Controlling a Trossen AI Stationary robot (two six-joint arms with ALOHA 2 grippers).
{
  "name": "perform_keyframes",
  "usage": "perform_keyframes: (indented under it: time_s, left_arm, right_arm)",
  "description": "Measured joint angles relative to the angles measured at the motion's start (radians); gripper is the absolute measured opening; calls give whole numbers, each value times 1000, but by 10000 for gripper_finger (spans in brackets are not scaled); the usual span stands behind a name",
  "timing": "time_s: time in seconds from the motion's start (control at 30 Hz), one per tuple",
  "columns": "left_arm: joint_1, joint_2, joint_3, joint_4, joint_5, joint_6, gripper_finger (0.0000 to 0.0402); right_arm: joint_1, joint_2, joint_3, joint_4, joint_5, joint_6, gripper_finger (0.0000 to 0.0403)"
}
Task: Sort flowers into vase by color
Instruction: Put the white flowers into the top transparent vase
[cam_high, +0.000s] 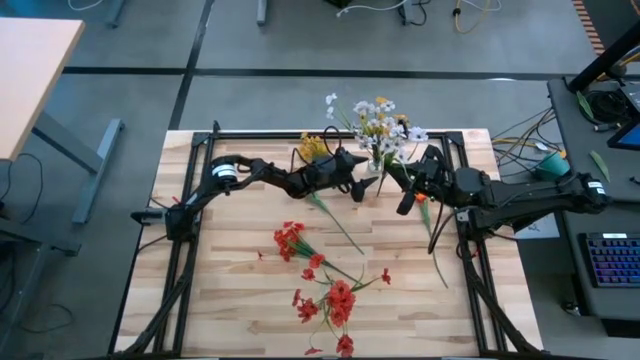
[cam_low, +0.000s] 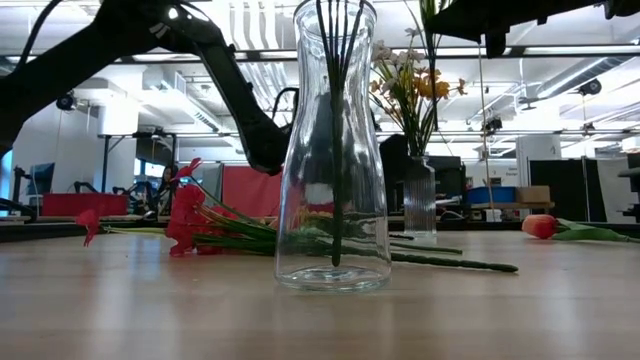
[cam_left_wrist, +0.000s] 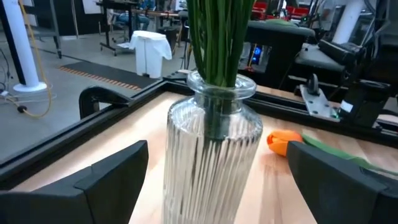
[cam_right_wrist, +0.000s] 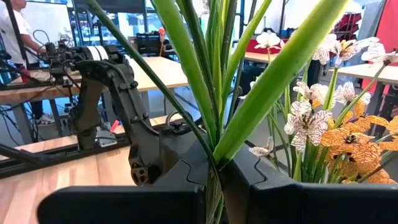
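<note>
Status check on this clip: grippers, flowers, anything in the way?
Left gripper open around ribbed vase. Right gripper shut on green stems at that vase. Red flowers loose on table. Second, smooth vase holds stems.

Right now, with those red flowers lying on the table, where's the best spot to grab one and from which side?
Probably grip a red flower on its thin green stem, just behind the blossoms, coming straight down from above with fingers across the stem. It lies flat on the table, and the stem is bare there.
</note>
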Motion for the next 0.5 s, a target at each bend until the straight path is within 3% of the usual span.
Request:
perform_keyframes:
  time_s: [0.5]
  left_arm:
    - [4,1,50,-69,-36,34,363]
  right_arm:
    - [-6,0,0,-7,0,6,18]
